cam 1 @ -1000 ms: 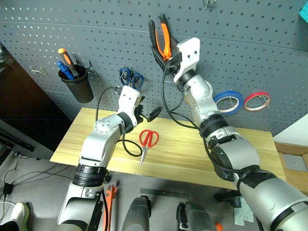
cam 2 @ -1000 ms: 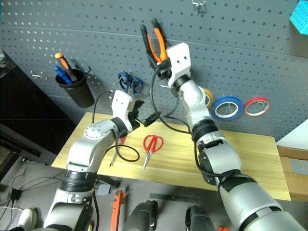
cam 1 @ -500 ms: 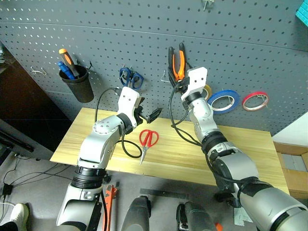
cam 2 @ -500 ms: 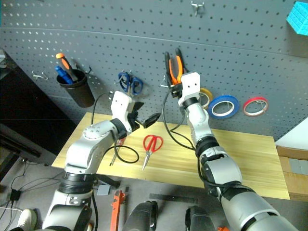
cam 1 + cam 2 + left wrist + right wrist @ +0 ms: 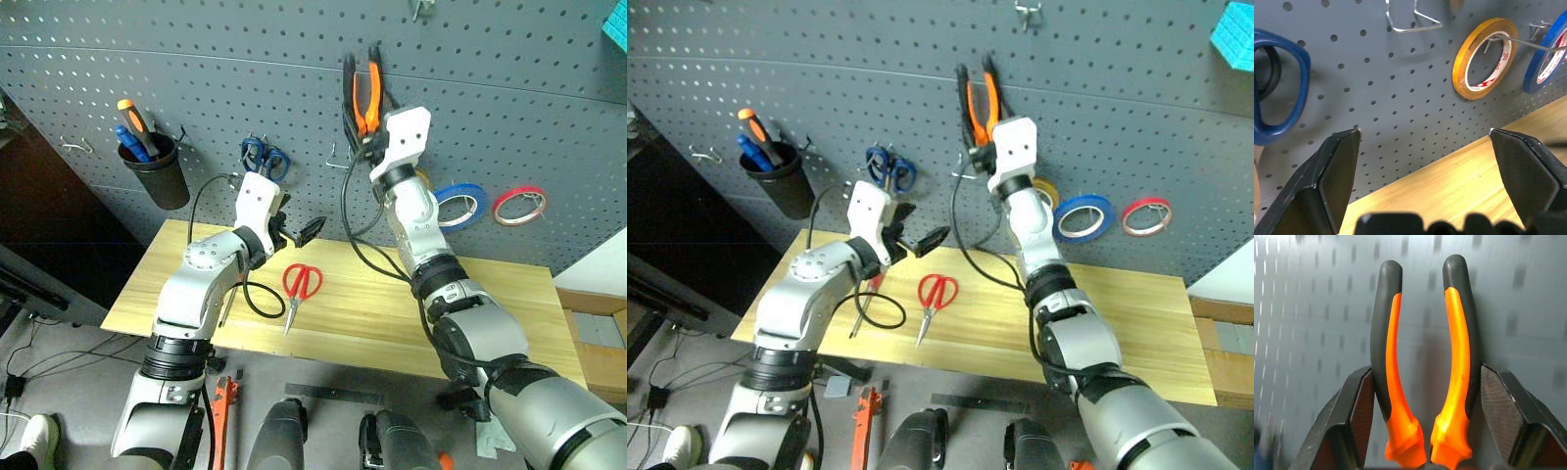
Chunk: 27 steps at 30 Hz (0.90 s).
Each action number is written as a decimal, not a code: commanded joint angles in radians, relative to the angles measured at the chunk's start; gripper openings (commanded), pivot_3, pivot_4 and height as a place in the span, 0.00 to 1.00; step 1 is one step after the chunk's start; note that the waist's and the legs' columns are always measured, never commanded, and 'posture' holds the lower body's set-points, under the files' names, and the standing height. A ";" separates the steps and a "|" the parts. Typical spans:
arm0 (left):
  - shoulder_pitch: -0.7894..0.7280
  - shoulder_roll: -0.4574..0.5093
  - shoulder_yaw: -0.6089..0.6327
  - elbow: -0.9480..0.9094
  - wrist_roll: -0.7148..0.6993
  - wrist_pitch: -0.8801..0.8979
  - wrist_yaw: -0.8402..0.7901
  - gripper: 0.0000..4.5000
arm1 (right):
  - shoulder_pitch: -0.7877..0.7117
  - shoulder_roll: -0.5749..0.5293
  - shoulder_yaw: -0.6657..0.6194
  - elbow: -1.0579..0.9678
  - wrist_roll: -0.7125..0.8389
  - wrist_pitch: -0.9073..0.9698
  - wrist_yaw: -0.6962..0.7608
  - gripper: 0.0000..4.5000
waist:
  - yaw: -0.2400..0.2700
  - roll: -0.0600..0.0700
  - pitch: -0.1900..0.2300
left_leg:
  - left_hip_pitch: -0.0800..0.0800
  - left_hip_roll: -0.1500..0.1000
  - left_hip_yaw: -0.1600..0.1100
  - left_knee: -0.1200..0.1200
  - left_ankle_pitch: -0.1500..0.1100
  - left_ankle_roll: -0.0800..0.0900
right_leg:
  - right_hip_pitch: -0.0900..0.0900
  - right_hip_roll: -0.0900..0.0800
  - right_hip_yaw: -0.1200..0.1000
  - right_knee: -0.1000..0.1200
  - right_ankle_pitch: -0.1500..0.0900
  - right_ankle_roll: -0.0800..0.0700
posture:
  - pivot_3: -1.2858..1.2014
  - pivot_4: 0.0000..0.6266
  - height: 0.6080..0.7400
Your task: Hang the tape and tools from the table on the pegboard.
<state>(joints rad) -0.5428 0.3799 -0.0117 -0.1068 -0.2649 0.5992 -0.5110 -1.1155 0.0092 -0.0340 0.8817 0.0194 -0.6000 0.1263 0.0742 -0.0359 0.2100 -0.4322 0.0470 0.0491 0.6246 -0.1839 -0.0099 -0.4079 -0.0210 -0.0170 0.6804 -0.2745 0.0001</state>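
Pliers with orange-and-black handles sit clamped in the right gripper, handles up against the pegboard, above a wire hook. To hang them well, I think the head should go down through this hook before release. The left gripper hovers with jaws apart over the table, where the red scissors lie.

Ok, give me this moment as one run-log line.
right gripper: shut on pliers, handles up at pegboard | left gripper: open, empty | red scissors: on table | blue tape: hung
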 commanded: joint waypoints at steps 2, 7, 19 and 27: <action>-0.009 0.003 0.011 -0.028 -0.004 -0.021 -0.001 1.00 | -0.023 0.059 0.021 -0.086 0.002 -0.011 -0.008 0.59 | -0.002 0.000 0.000 | 0.000 0.000 0.000 -0.001 0.000 0.000 | -0.001 0.000 0.000 0.000 0.000 0.000 | 0.61 0.27 1.00; 0.004 0.015 0.017 -0.046 -0.005 -0.004 -0.003 1.00 | -0.037 0.099 0.017 -0.007 0.005 -0.028 -0.016 0.59 | -0.001 0.000 0.000 | -0.001 0.000 0.000 -0.002 0.000 -0.001 | -0.002 0.000 0.000 0.000 0.000 0.000 | 0.62 0.28 1.00; 0.026 0.025 0.016 -0.090 -0.015 0.030 0.001 1.00 | -0.107 0.064 -0.004 0.146 0.007 -0.084 -0.010 0.59 | 0.001 0.000 0.000 | -0.001 0.000 0.000 -0.002 0.000 0.000 | -0.002 0.000 0.000 0.000 0.000 0.000 | 0.62 0.29 1.00; 0.026 0.031 0.021 -0.096 -0.016 0.040 -0.003 1.00 | -0.113 0.069 -0.015 0.191 0.009 -0.092 -0.038 0.59 | 0.001 0.000 0.000 | -0.001 0.000 0.000 -0.002 0.000 0.000 | -0.002 0.000 0.000 0.000 0.000 0.000 | 0.63 0.29 1.00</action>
<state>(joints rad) -0.5154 0.3992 -0.0089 -0.1528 -0.2695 0.6449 -0.5126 -1.1931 0.0738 -0.0362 1.0948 0.0217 -0.6605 0.1012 0.0749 -0.0357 0.2101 -0.4329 0.0472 0.0493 0.6224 -0.1840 -0.0103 -0.4099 -0.0210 -0.0172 0.6804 -0.2746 -0.0001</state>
